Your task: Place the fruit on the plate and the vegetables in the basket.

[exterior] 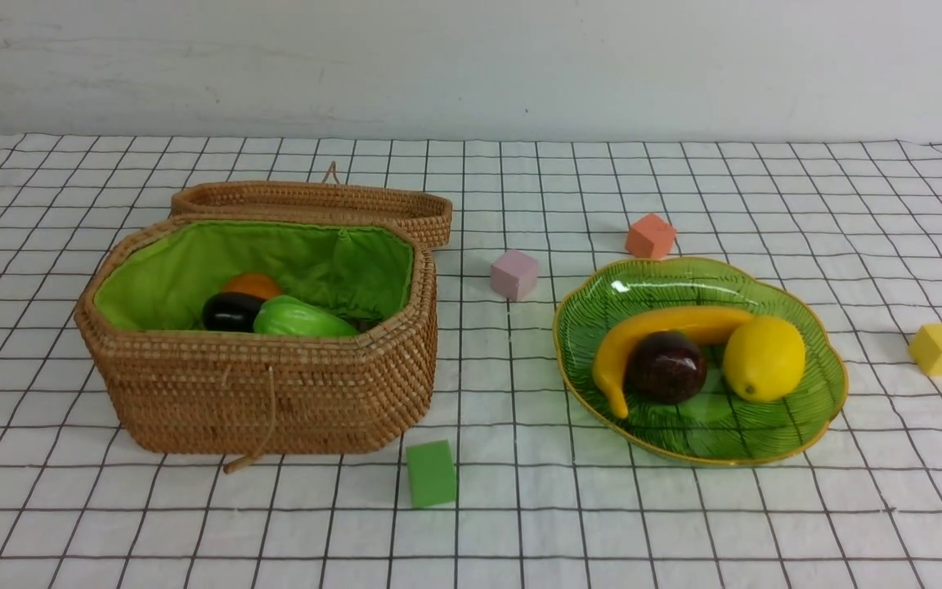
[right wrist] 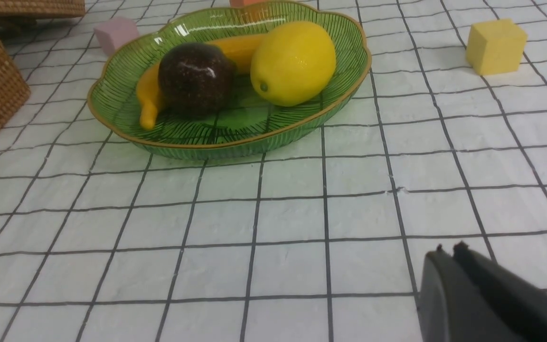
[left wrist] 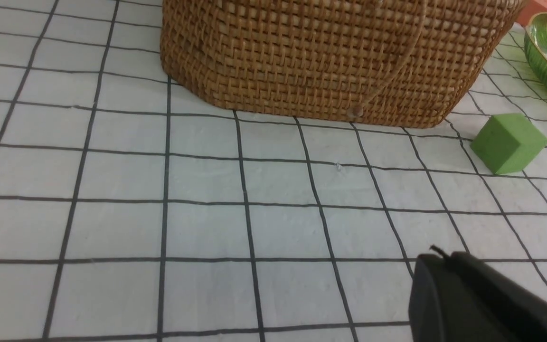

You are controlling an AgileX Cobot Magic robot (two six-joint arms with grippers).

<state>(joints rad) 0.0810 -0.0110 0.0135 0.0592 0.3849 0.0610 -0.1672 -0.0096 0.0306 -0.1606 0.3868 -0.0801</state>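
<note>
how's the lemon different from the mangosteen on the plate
The lemon is bright yellow; the mangosteen is dark purple-brown. The lemon is oval with a small nub at one end; the mangosteen is rounder. The lemon looks somewhat larger. It sits toward the robot's right on the plate, the mangosteen mid-plate in the banana's curve. Both are glossy and rest in the plate.

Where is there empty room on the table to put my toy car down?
The widest bare cloth lies in front of the basket and plate, broken only by the green block. Bare cloth also runs behind the plate toward the wall, right of the orange block. The gap between basket and plate is narrow, with the pink block there.
</note>
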